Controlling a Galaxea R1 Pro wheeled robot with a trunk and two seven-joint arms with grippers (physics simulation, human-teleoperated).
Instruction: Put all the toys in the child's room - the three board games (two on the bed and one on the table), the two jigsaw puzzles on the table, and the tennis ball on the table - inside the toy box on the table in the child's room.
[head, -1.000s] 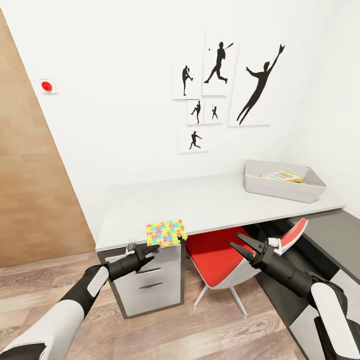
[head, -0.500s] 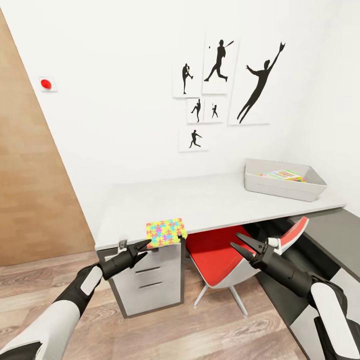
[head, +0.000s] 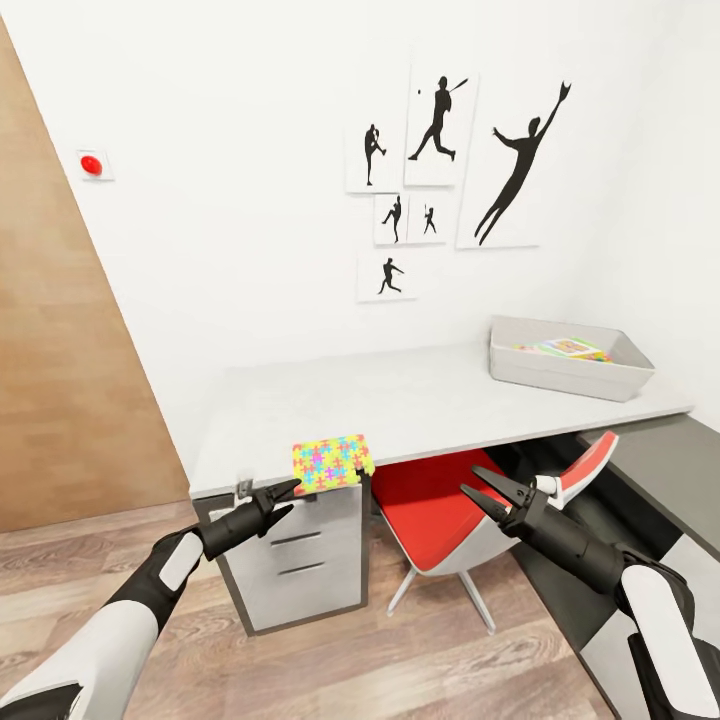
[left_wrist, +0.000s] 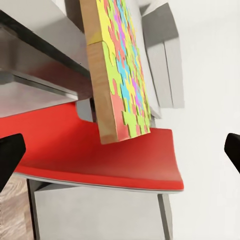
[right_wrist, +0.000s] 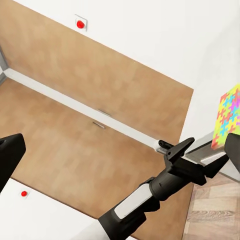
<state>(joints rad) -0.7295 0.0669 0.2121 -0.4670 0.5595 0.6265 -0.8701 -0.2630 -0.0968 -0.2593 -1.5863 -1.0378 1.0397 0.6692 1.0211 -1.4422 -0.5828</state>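
One jigsaw puzzle (head: 332, 463) lies on the front edge of the table (head: 420, 400), jutting out over it. My left gripper (head: 290, 495) hangs open just below and left of it, apart from it. In the left wrist view the puzzle (left_wrist: 120, 75) stands edge-on ahead of the wide-spread fingertips (left_wrist: 10, 155). My right gripper (head: 472, 481) is open and empty in front of the red chair. The toy box (head: 560, 380) sits at the table's far right end with flat colourful printed toys (head: 568, 349) inside. In the right wrist view I see the puzzle (right_wrist: 229, 117) and my left gripper (right_wrist: 177, 151).
A grey drawer unit (head: 300, 560) stands under the table's left end, directly below the puzzle. A red chair (head: 440, 510) is tucked under the middle. A lower dark grey cabinet (head: 670, 470) joins at the right. A wooden door (head: 60, 380) is at the left.
My left gripper has drawn back to the left from the puzzle's edge. The puzzle, the toy box and my right arm have stayed in place.
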